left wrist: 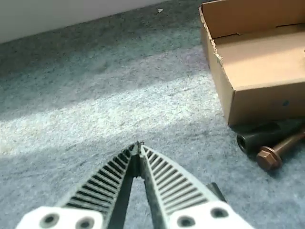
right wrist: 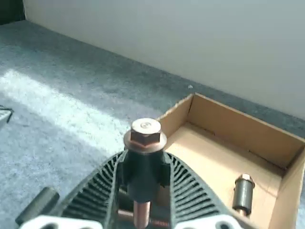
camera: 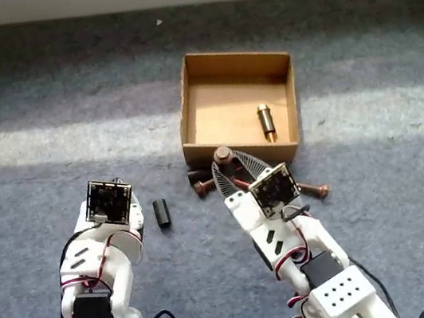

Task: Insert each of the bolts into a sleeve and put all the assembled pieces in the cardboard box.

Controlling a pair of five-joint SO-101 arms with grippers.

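Note:
My right gripper (right wrist: 143, 164) is shut on a black sleeve (right wrist: 142, 177) with a copper bolt (right wrist: 145, 134) through it, head up. In the high view this gripper (camera: 225, 162) hangs just before the near wall of the cardboard box (camera: 187, 102). One assembled piece (camera: 267, 120) lies inside the box (right wrist: 214, 157). My left gripper (left wrist: 138, 147) is shut and holds nothing, low over the carpet to the left of the box (left wrist: 238, 95). A loose black sleeve (camera: 162, 213) lies between the two arms. Against the box's near wall lie a sleeve (left wrist: 264, 134) and a bolt (left wrist: 275, 152).
Another bolt (camera: 314, 189) lies on the carpet to the right of my right arm. Grey carpet spreads all round, with a sunlit band across it. A pale wall runs along the far edge behind the box.

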